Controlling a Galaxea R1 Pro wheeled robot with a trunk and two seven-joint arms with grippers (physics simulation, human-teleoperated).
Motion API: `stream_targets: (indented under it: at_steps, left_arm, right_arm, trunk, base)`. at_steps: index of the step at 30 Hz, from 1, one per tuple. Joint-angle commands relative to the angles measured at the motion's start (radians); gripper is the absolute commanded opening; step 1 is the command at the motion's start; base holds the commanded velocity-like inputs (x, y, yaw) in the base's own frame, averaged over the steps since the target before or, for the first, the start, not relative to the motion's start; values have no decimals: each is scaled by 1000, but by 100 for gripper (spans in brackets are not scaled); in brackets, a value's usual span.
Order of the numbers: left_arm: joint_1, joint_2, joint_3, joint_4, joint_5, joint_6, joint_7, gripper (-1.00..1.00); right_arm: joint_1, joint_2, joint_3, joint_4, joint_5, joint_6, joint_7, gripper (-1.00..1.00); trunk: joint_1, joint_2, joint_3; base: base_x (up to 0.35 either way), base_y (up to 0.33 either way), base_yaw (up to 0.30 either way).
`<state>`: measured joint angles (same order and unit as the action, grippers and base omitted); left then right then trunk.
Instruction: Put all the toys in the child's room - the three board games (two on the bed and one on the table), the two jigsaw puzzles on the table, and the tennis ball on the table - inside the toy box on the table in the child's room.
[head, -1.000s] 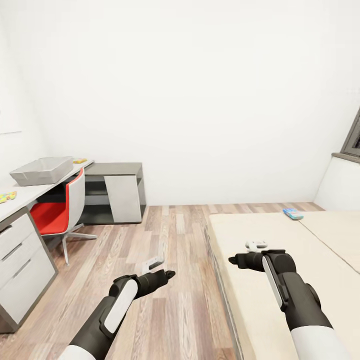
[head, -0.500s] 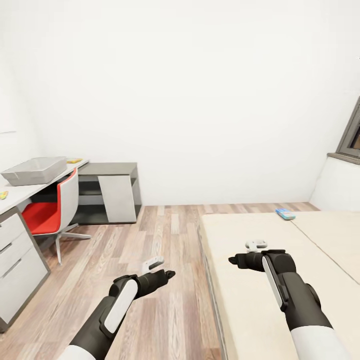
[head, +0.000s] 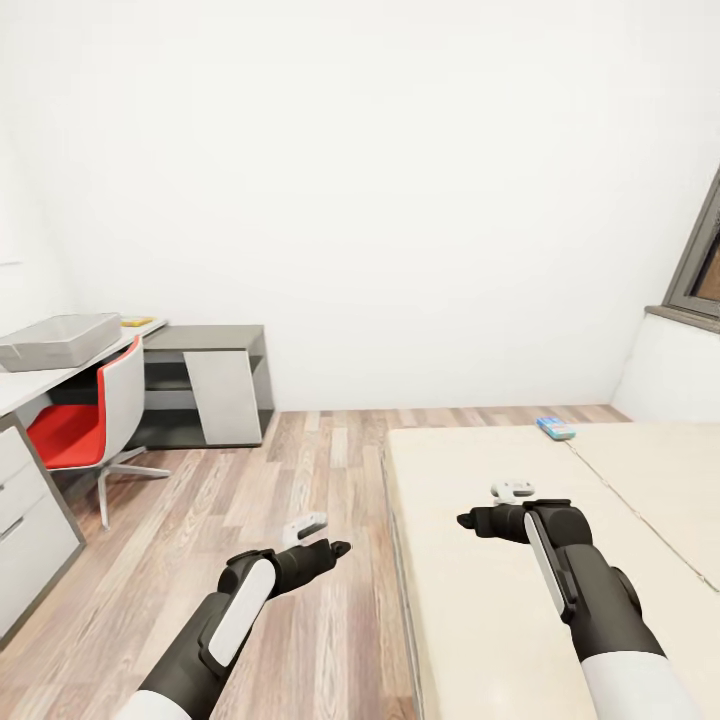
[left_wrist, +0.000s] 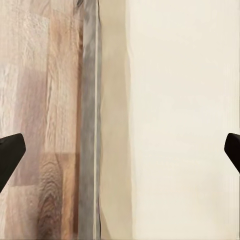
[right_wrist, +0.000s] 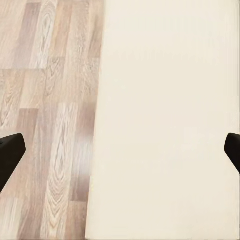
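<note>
Room contents, as seen from beside the robot.

Left tool (head: 318, 535): held out low over the wooden floor (head: 290, 480), fingers spread wide, holding nothing. In the left wrist view its two dark fingertips (left_wrist: 11, 152) sit at opposite edges, with floor and the edge of the bed between them.

Right tool (head: 490, 505): held out over the near part of the bed (head: 480, 580), fingers likewise wide apart and empty; its wrist view looks down on the cream mattress and the floor beside it.

Bed: wide, low, cream mattress, to the right. One small blue board game (head: 556, 428) lies flat on it at the far end, well apart from both tools.

Bench (head: 40, 375): against the left wall, pale top with a dark grey section (head: 205, 338) at its far end.

Toy box (head: 58, 341): shallow light grey bin on the bench top. A small yellow item (head: 137, 322) lies just beyond it; too small to identify.

Chair (head: 85, 425): red seat, white shell, tucked at the bench.
</note>
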<state>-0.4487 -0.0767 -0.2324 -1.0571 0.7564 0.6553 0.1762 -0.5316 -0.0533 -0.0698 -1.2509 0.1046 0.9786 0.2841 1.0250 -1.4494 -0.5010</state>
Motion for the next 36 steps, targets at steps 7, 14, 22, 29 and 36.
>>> stream_targets:
  at_steps: [7, 14, 22, 29, 36]
  left_arm:
    - [-1, 0, -1, -1, 11, 3, 9, 100]
    - [-1, 0, -1, -1, 11, 3, 9, 100]
    - [-1, 0, -1, -1, 11, 3, 9, 100]
    - [-1, 0, -1, -1, 11, 3, 9, 100]
    - [-1, 0, -1, -1, 11, 3, 9, 100]
  right_arm:
    - [-1, 0, -1, -1, 10, 3, 10, 100]
    - [-1, 0, -1, -1, 10, 3, 10, 100]
    - [-1, 0, -1, -1, 10, 3, 9, 100]
    - [-1, 0, -1, -1, 10, 3, 10, 100]
    - [-1, 0, -1, -1, 10, 3, 10, 100]
  trunk:
    - [0, -1, -1]
    - [0, -1, -1]
    - [0, -1, -1]
    - [0, -1, -1]
    - [0, -1, -1]
  base:
    - [0, -204, 0]
    - [0, -204, 0]
    - [0, -204, 0]
    - [0, -202, 0]
    - [0, -197, 0]
